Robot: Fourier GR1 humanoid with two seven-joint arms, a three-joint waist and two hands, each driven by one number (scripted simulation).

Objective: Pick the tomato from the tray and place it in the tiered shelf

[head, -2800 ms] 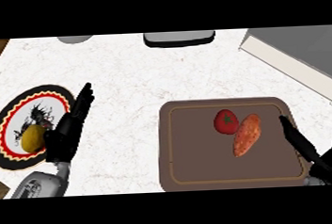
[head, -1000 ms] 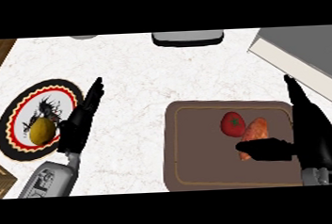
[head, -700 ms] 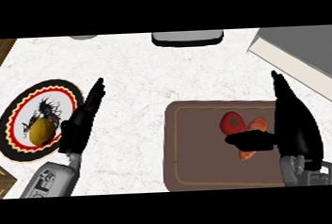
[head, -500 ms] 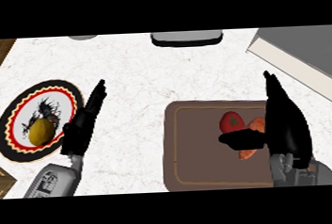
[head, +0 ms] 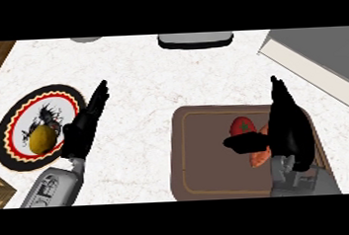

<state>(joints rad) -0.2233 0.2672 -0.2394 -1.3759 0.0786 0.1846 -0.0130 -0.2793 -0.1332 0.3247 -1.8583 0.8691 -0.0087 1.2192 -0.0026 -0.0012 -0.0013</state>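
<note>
Head view, step in hand: the approach to the pick; the tomato (head: pixel 241 126) has not been gripped and lies in the tray (head: pixel 201 163).
Head view, right hand: the right hand (head: pixel 286 127) stands over the tray's far half, fingers straight and pointing away from the robot, thumb stretched out to its left; it pinches nothing.
Head view, tomato: just left of the right hand's palm and just beyond its thumb, close against the hand; contact cannot be told.
Head view, next move: by my judgement, the fingers and thumb must curl round the tomato, then lift and carry it forward and right toward the grey shelf (head: pixel 317 64).
Head view, tray contents: the tomato, and an orange vegetable (head: pixel 260 157) under the right hand, mostly hidden.
Head view, left hand: the left hand (head: pixel 84 126) rests open on the bench (head: pixel 175 75), fingers straight.
Head view, plate: the patterned plate (head: pixel 16 116), just left of the left hand, holds a yellow item (head: pixel 43 138).
</note>
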